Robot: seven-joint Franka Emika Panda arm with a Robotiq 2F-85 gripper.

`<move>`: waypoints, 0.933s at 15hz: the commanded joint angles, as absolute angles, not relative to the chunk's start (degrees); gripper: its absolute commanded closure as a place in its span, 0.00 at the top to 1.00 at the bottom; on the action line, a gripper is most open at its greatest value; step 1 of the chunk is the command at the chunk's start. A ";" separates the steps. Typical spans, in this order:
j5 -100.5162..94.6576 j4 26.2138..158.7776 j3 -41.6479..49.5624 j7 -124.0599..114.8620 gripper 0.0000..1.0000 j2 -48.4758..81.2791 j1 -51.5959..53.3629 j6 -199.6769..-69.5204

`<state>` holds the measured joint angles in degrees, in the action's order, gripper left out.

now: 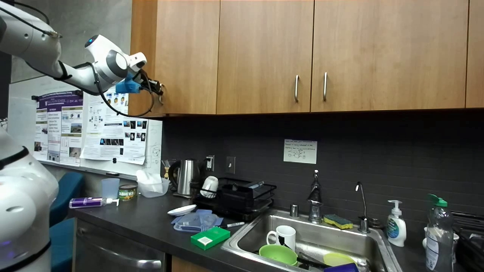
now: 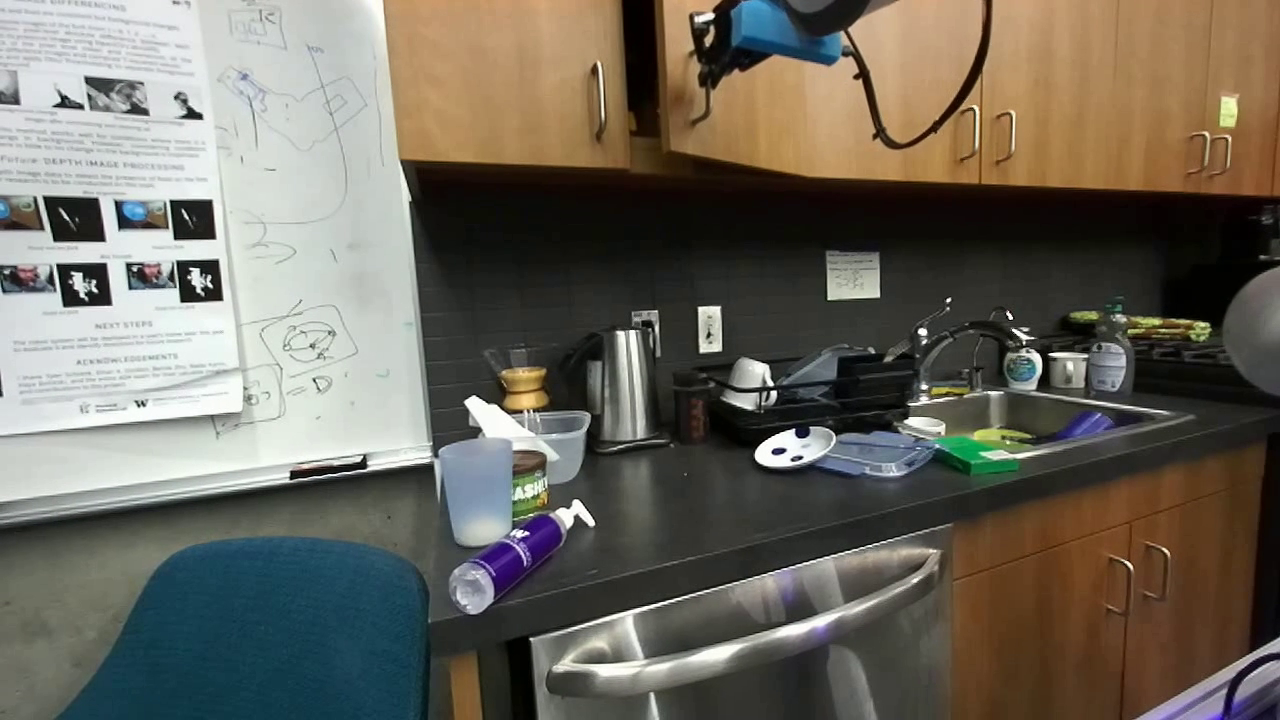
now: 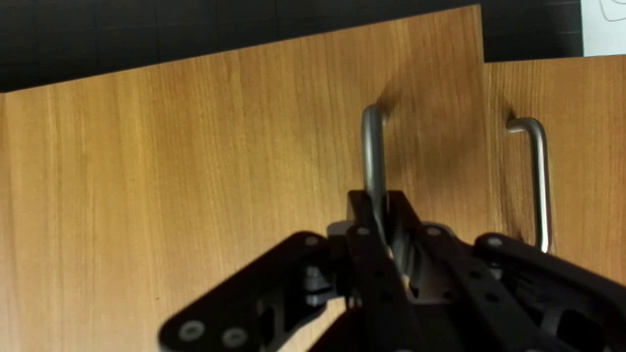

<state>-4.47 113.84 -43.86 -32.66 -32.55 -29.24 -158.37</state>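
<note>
Cabinet handle (image 3: 373,146) stands long-axis vertical on that ajar door (image 3: 234,156), and yep, my gripper (image 3: 377,201) is pinched snug around it, lower end poking out below.

Slim gap (image 2: 644,90) beside the ajar door (image 2: 780,125)
Something flat might slip in, though the neighbouring handle (image 2: 600,100) juts out

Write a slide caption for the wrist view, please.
Robot gripper clasping the metal handle of an ajar wooden cabinet door, a second handle at picture right.
</note>
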 commanded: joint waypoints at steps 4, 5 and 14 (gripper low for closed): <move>-5.51 117.21 -32.68 -33.61 0.03 -37.45 -22.55 -156.10; -5.44 117.56 -31.80 -33.50 0.03 -37.68 -21.64 -155.77; -5.80 118.86 -25.86 -33.52 0.03 -40.07 -17.30 -150.34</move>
